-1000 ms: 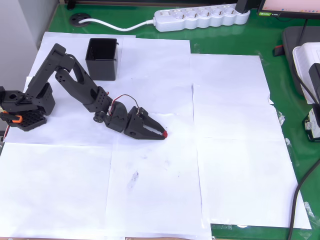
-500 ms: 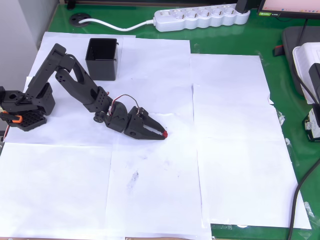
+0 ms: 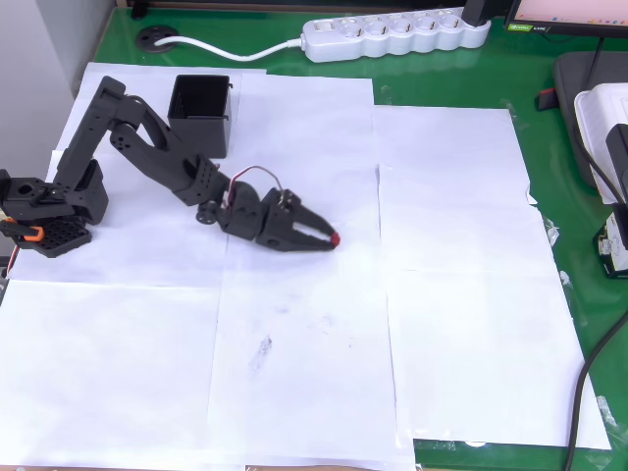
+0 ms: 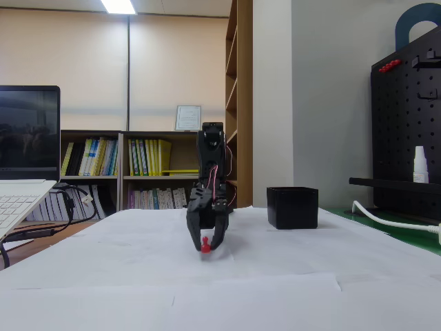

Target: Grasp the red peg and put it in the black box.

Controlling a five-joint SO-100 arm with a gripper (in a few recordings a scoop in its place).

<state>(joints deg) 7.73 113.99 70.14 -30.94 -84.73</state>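
The tiny red peg (image 3: 335, 237) sits pinched at the tips of my black gripper (image 3: 331, 237), which is shut on it over the white paper near the table's middle. In the fixed view the red peg (image 4: 204, 243) hangs between the fingertips of the gripper (image 4: 205, 244), lifted a little above the paper. The black box (image 3: 201, 115) stands open-topped at the back left, behind my arm's upper links. In the fixed view the black box (image 4: 292, 207) is to the right of the gripper and farther back.
White paper sheets (image 3: 451, 294) cover a green table. A white power strip (image 3: 397, 34) and its cable lie along the far edge. The robot base (image 3: 44, 211) sits at the left. A laptop (image 4: 21, 193) stands at the left of the fixed view.
The gripper has risen off the paper with the red peg and shifted slightly toward the far side and right. The arm's links have straightened a little.
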